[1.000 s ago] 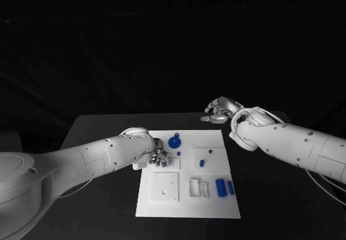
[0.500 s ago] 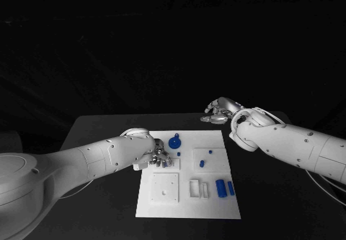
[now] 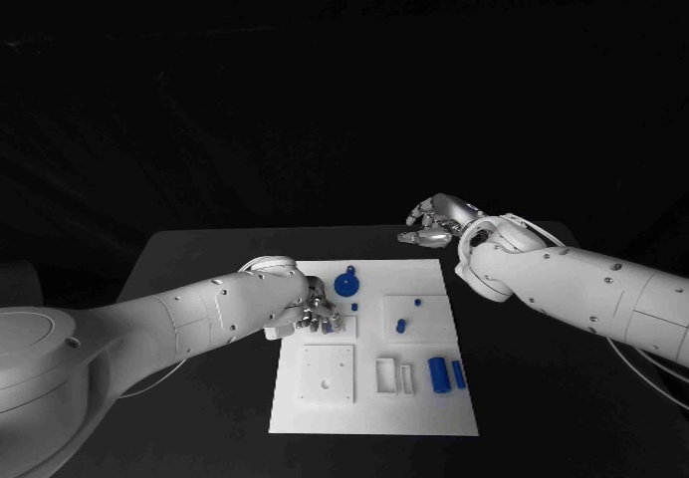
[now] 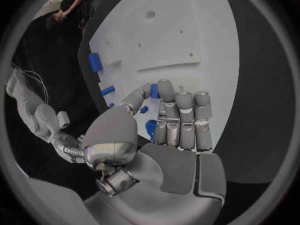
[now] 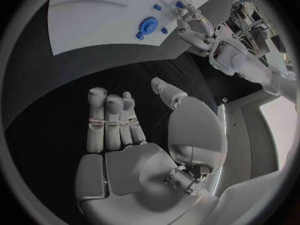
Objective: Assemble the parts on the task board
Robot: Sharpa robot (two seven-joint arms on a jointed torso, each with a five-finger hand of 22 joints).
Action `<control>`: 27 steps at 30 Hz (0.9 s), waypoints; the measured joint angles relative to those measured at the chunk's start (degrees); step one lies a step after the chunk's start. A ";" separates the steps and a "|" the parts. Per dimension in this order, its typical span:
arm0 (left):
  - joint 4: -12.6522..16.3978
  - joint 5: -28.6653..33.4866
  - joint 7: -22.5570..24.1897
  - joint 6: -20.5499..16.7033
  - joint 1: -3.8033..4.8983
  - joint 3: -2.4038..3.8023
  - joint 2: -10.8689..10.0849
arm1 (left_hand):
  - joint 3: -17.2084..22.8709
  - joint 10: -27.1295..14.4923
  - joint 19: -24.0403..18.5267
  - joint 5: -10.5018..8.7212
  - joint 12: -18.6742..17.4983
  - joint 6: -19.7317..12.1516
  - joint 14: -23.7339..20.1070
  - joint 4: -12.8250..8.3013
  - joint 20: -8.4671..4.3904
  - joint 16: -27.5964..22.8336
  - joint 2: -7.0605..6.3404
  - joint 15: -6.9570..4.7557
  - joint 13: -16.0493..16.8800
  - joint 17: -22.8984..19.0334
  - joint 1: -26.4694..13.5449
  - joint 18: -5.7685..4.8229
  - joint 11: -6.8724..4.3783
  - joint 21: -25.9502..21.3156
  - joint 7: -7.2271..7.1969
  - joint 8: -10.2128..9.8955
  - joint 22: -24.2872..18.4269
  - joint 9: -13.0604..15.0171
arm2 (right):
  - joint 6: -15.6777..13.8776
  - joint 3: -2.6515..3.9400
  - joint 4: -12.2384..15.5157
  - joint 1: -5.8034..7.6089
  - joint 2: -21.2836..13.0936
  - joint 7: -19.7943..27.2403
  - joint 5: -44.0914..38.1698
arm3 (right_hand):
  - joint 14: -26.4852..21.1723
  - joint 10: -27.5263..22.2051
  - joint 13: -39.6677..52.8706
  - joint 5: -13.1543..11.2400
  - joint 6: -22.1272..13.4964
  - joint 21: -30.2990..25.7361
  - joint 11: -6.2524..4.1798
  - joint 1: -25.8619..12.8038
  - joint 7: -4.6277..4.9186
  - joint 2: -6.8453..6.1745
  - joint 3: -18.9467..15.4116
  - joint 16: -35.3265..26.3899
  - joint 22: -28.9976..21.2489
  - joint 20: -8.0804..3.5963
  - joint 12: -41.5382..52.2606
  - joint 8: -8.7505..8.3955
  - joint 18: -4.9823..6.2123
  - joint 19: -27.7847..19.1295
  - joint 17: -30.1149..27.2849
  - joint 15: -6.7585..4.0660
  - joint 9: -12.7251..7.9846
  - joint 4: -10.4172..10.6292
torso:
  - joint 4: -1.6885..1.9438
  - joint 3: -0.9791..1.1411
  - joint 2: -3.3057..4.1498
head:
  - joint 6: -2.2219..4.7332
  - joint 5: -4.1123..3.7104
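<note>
A black table (image 3: 201,249) stands against a dark, unlit backdrop, with nothing else discernible behind it.

The right hand (image 5: 134,135) hangs over the black table (image 5: 69,90), its fingers (image 5: 112,120) lying side by side and nearly straight, its thumb set apart, with nothing in it. Beyond the fingertips lies the white task board (image 5: 94,20). A round blue part (image 5: 149,24) sits near the board's edge, with smaller blue parts (image 5: 157,7) close by. The left hand (image 5: 190,27) rests on the board just beside them.
</note>
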 measured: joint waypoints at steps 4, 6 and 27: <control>-0.03 0.06 0.10 -0.11 -0.02 -0.01 -0.02 | -0.15 0.00 0.00 -3.09 0.00 0.00 -0.20 0.15 0.00 0.00 0.23 -0.21 0.00 -0.18 -1.27 0.00 0.00 0.00 0.00 -0.39 0.01 0.17 | 0.01 0.00 -0.01 0.00 0.00 0.00 0.00 | 0.00 0.00 0.00 0.00 0.00 0.00 0.00 0.00 0.00 0.00 0.00 0.00 0.00 0.00 0.00 0.00 0.00 0.00 0.00 0.00 0.00 0.00 | 0.02 0.00 -0.01 | -0.03 -0.09; -0.07 0.07 0.13 -0.23 -0.12 -0.05 -0.05 | 0.58 -0.11 0.00 -5.67 0.00 0.00 -0.27 3.10 0.00 0.00 -0.60 -0.29 0.00 -0.23 -2.86 0.00 -0.11 0.00 0.00 -0.78 0.05 0.25 | 0.01 0.00 -0.01 0.00 0.00 0.00 0.00 | 0.00 0.00 0.00 0.00 0.00 0.00 0.00 0.00 0.00 0.00 0.00 0.00 0.00 0.00 0.00 0.00 0.00 0.00 0.00 0.00 0.00 0.00 | 0.03 0.00 -0.02 | -0.03 -0.14; 0.20 0.70 0.30 -2.23 -0.28 -0.06 -0.67 | 2.34 -1.22 0.00 -5.06 0.00 -1.54 -0.56 2.53 0.00 0.00 -1.52 -0.90 0.05 -0.48 -4.48 0.00 -0.01 0.00 0.26 -2.12 0.03 0.40 | 0.08 0.00 -0.04 0.00 -0.03 0.00 0.01 | 0.00 0.02 -0.04 0.00 0.08 0.00 0.01 0.00 -0.08 0.00 0.00 0.00 -0.01 0.02 -0.01 0.00 0.00 -0.01 -0.06 0.00 -0.05 0.00 | 0.10 -0.03 -0.06 | -0.02 -0.21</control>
